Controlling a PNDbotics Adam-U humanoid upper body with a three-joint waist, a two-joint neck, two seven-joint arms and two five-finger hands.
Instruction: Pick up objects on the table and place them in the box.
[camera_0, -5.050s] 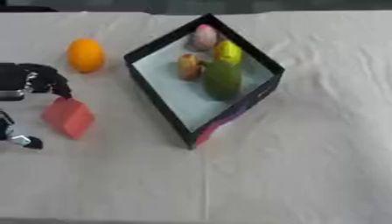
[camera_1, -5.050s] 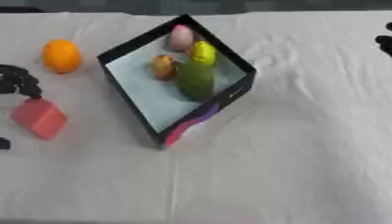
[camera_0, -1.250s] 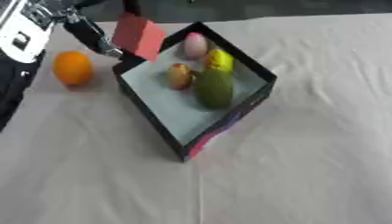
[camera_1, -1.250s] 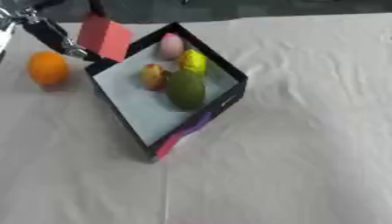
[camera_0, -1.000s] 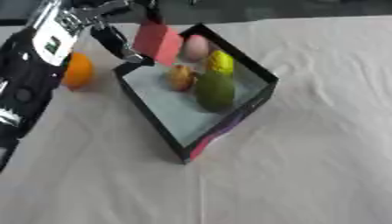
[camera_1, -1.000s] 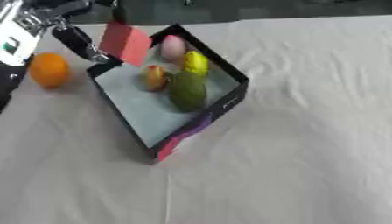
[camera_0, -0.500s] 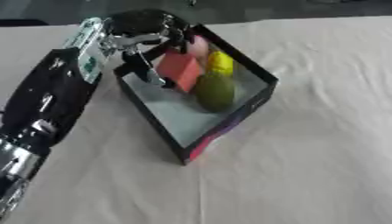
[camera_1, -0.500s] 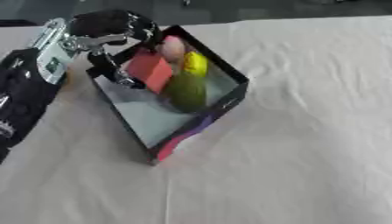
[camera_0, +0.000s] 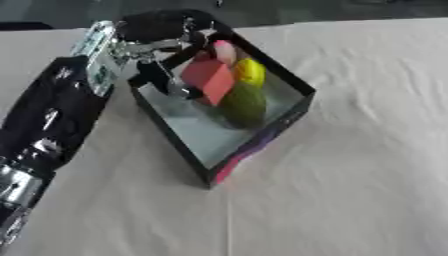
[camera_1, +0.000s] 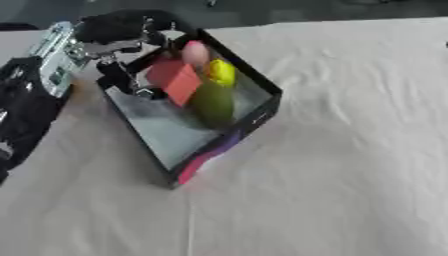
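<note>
The left hand (camera_0: 166, 45) grips the red block (camera_0: 208, 77), tilted over the box (camera_0: 262, 135). Earlier it hung above the rim. The block is beside the green fruit (camera_0: 244, 103).

The left hand (camera_0: 162, 47) hides the box's (camera_0: 262, 137) far corner.

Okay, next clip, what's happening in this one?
The robot's left hand reaches over the far corner of the black open-topped box on the cloth-covered table, holding a red block over it, not yet let go. A green oblong fruit, a yellow fruit and a pink rounded object already lie in the box.
</note>
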